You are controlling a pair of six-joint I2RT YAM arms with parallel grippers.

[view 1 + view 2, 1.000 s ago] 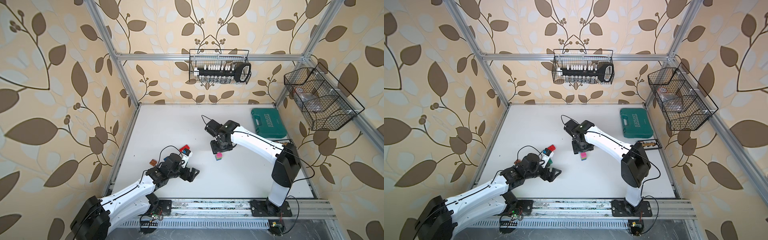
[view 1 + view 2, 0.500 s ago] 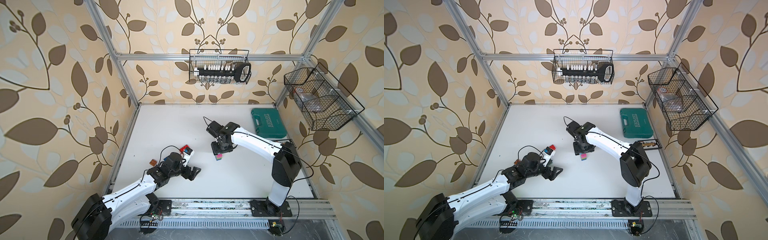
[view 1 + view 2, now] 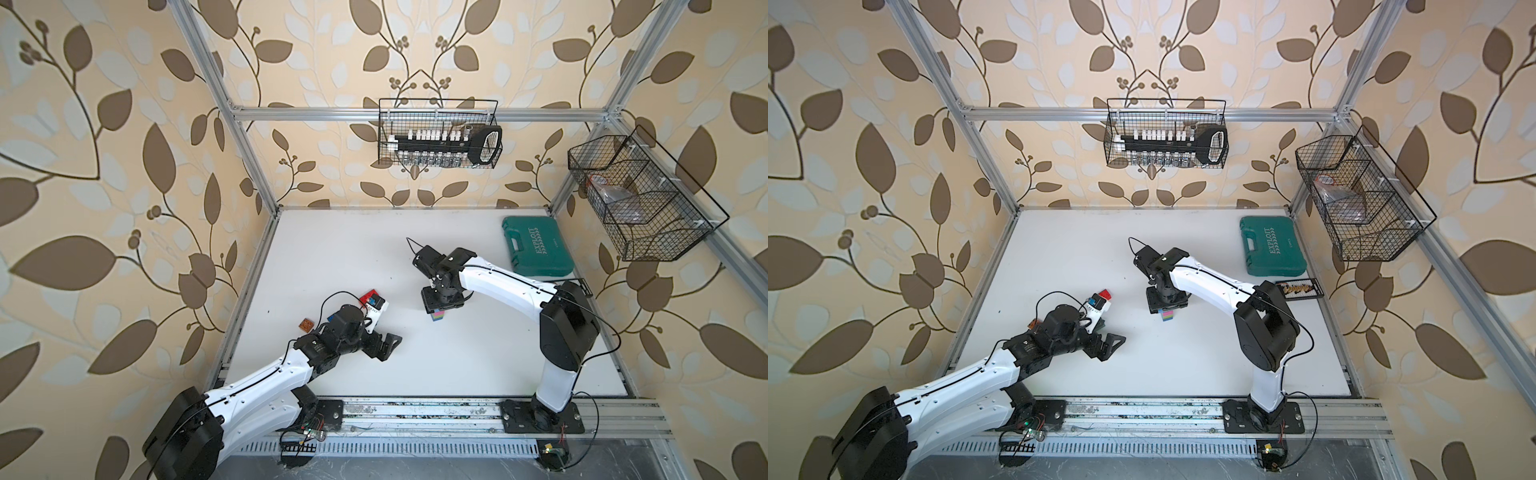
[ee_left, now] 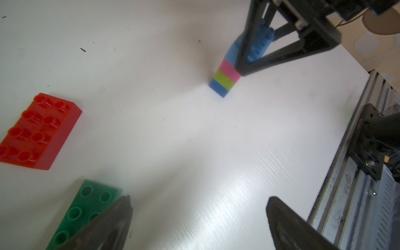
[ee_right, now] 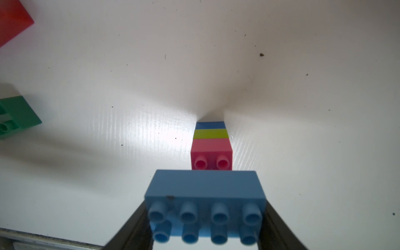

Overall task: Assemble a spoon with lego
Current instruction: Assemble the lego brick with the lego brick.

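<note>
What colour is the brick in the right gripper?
Light blue; the brick shows best in the right wrist view.

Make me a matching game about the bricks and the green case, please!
1. light-blue brick
2. lime brick
3. red brick
4. case

A. flat on the table, studs up
B. in the table's far corner
C. in the right end effector
D. between pink brick and dark-blue brick

Pairs: 1-C, 2-D, 3-A, 4-B.
</note>
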